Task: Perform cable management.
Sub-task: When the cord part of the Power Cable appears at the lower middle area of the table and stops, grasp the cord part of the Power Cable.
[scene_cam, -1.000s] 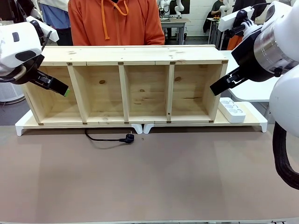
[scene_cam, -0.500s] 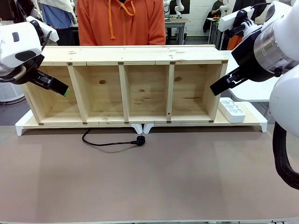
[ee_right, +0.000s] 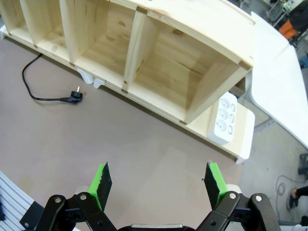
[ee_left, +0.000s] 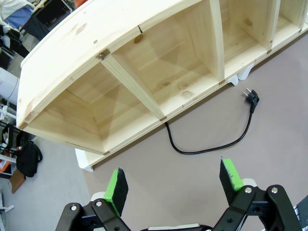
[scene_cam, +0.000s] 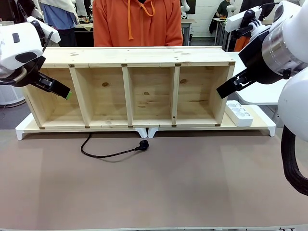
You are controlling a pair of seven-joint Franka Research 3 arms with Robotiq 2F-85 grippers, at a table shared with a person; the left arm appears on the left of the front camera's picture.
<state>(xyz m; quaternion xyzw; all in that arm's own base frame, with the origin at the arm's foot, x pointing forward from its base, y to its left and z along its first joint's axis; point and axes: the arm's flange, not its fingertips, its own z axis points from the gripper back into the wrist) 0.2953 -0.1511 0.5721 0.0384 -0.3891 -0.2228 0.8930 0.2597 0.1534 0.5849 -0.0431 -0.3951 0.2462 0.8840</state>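
Brown tabletop (scene_cam: 192, 187), wooden shelf unit (scene_cam: 130, 57) along its far edge, white power strip (scene_cam: 239, 113) by the shelf's right end. The cable (scene_cam: 115, 155) lies loose on the table in front of the left-middle bays and ends in its plug (scene_cam: 143, 145). It's well apart from both claws. Left gripper (ee_left: 173, 180) hangs spread wide above it, nothing between the pads. Right gripper (ee_right: 158, 180) is likewise spread and empty, farther off. Versus a second ago: more slack out, plug shifted right, the person (scene_cam: 137, 21) stepped right, arms unmoved.

Cable (scene_cam: 115, 154) end — hid. under shelf (scene_cam: 149, 57).
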